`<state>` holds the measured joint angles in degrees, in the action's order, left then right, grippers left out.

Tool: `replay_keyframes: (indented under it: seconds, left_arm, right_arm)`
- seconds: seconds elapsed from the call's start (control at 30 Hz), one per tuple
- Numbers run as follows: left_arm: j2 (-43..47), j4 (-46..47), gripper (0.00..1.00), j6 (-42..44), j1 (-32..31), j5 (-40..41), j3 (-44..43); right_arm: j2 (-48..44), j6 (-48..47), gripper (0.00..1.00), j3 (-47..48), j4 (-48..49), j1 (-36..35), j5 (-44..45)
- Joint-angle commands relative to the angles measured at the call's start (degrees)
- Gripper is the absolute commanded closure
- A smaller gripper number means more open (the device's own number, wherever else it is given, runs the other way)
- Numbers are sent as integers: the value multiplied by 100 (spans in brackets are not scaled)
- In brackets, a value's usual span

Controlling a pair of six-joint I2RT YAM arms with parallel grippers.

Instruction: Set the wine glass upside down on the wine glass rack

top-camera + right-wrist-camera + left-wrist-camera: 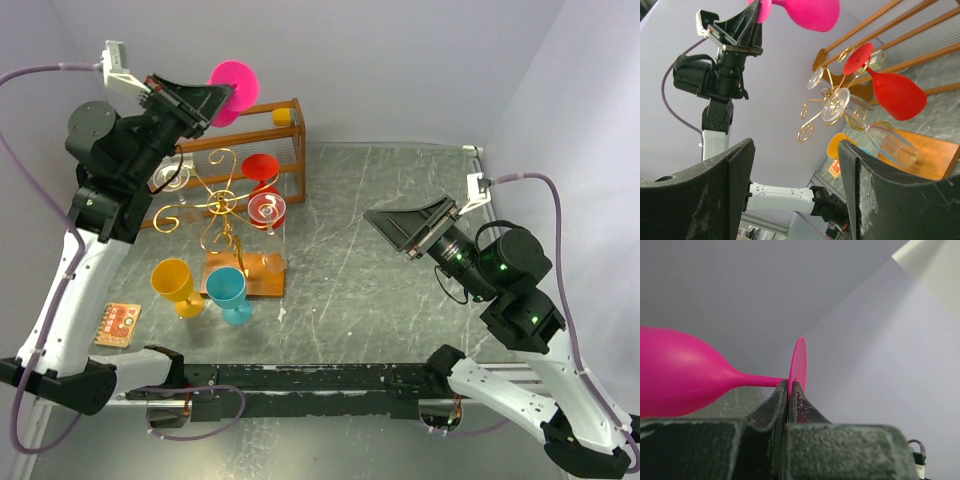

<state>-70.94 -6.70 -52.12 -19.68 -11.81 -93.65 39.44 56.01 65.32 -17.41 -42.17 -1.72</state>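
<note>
Top external view first. Noted a thin gold wire wine glass rack [215, 205] with curled scroll arms on a small wooden base, standing on the grey marbled table [380, 280]. Sighted a magenta plastic wine glass [236, 84] up above and behind the rack, toward its far-left side, clear of the wire and touching none of it. Held there by the left gripper [218, 100] alone. Confirmed from the left wrist view: left gripper [789, 390] pressed together on the rim of the thin round foot of the magenta glass [680, 375], stem roughly upright, bowl below the foot, upside down. Found already on the rack a red plastic glass [262, 168] at its far-right side and a clear glass [267, 210] just nearer, both hanging upside down. Found upright at the rack's near side a yellow plastic goblet [175, 283] and a teal plastic goblet [228, 292], just beside the base. Behind the rack, an orange-brown wooden open-frame crate [290, 140]. Well to the rack's right, the right gripper [400, 225] above bare table, spread wide, holding nothing. Same from the right wrist view: right gripper [795, 165] with jaws apart, the rack [832, 100] seen between them.
</note>
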Motion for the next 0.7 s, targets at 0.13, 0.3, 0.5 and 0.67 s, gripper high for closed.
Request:
replay_keyframes:
  seconds: [0.13,0.3,0.5,0.67]
  left_arm:
    - [439,-299,93,291,425,407,305]
    - [389,-410,93,-5,717,100,460]
    - [524,-424,93,-322,1008,132,936]
    - [555,-254,93,-468,1121,-30,1255]
  right_arm:
    - [-151,264,33,-230,-3,-1,-84]
    - [-272,400,33,-399,100,-2,-116]
    - [-274,397,33,-377,8,-2,-114]
    - [-286,359,33,-358,-50,-5,-64]
